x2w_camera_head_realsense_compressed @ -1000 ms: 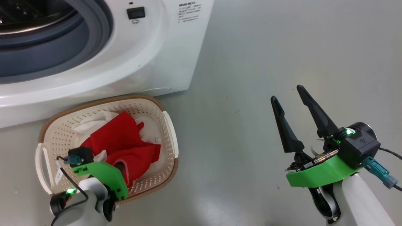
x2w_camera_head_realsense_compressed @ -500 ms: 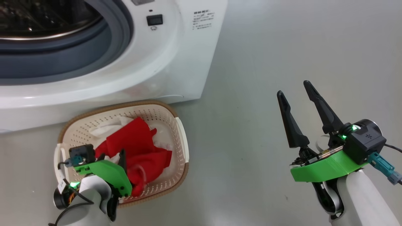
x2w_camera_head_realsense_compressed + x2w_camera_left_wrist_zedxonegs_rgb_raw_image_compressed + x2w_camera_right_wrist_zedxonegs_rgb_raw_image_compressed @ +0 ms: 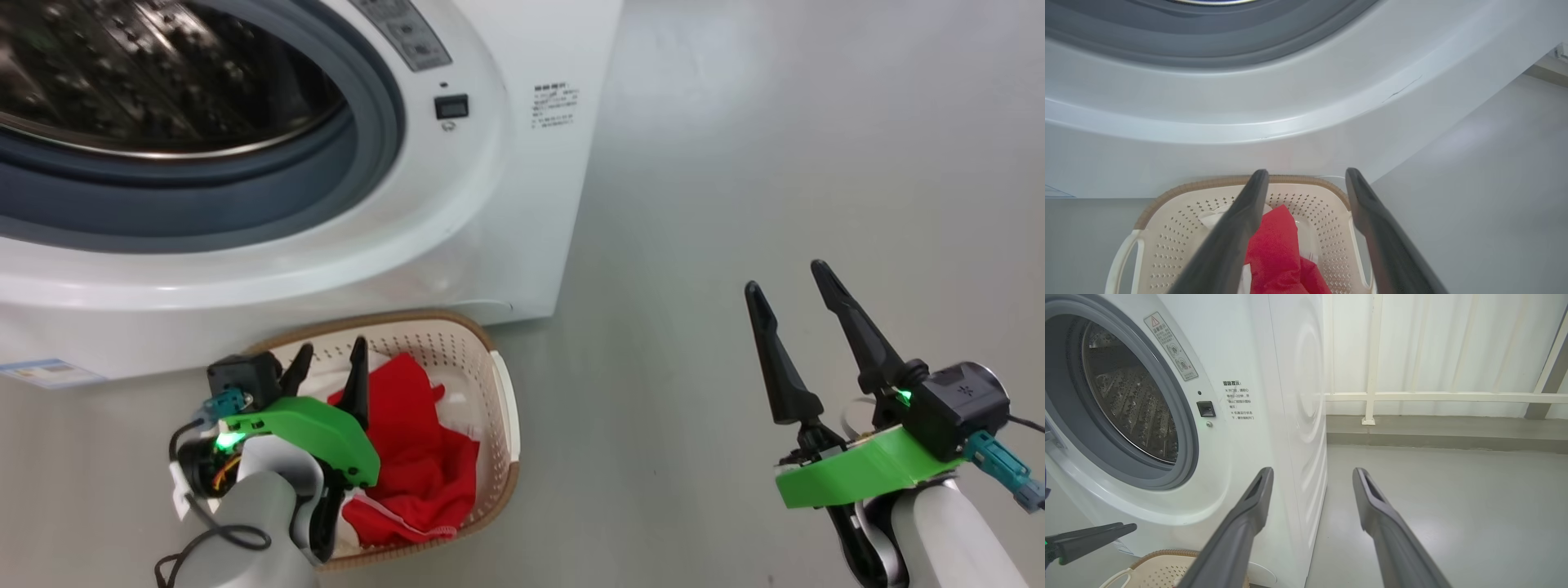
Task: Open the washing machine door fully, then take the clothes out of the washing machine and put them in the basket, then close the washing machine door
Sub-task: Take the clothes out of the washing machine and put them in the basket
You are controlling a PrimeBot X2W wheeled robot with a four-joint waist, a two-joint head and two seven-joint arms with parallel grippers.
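Left gripper [image 3: 331,359] hangs over the basket [image 3: 504,408], jaws open, empty; clothes [image 3: 416,457] lie beneath them, where they belong. Right gripper [image 3: 785,282]: jaws open, idle.

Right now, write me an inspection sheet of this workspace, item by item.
Surface: grey floor, smooth and bare where visible.
Job's things: washing machine opening uncovered, drum looks empty as far as seen; basket on the floor close in front of the machine, red and white clothes inside.
Clutter: nothing seen.
Grippers: left gripper over the basket, jaws open, holding nothing; right gripper over the floor to the machine's right, jaws open, holding nothing.
Cables: black cable looped at the left wrist; teal plug and black lead at the right wrist.
Surroundings: white railing and pale wall beyond the machine.
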